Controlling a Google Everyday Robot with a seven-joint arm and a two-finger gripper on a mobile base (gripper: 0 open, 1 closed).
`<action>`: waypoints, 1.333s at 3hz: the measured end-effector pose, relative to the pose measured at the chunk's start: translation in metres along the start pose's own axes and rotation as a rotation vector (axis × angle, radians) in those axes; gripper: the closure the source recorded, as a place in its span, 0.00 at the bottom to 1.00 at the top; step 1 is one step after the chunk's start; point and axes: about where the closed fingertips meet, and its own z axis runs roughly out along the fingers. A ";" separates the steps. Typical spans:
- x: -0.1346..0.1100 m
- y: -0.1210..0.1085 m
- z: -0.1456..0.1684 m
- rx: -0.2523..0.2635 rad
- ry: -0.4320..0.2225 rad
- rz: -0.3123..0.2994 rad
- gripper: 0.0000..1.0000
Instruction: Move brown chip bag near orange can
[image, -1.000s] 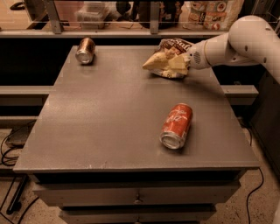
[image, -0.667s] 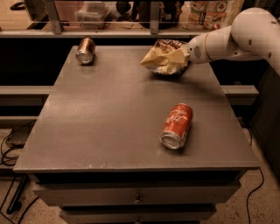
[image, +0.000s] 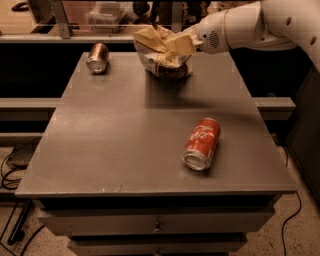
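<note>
The brown chip bag hangs crumpled above the far middle of the table, my gripper's pale yellow-tan fingers over its top and its dark brown part below. My gripper reaches in from the right and is shut on the bag's top. The orange can lies on its side at the table's far left corner, silver end toward the camera, about a bag's width left of the bag.
A red can with white script lies on its side at the right front of the grey table. Drawers sit below the tabletop. A railing and shelves with clutter run behind the table. Cables lie on the floor at left.
My gripper has carried the chip bag left along the table's far edge, from the far right toward the orange can, and lifted it a little. The cans have not moved.
</note>
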 end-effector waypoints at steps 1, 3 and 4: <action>0.000 0.000 0.000 0.000 0.000 0.000 1.00; -0.017 0.018 0.064 -0.117 -0.096 -0.051 1.00; -0.032 0.023 0.106 -0.199 -0.148 -0.077 1.00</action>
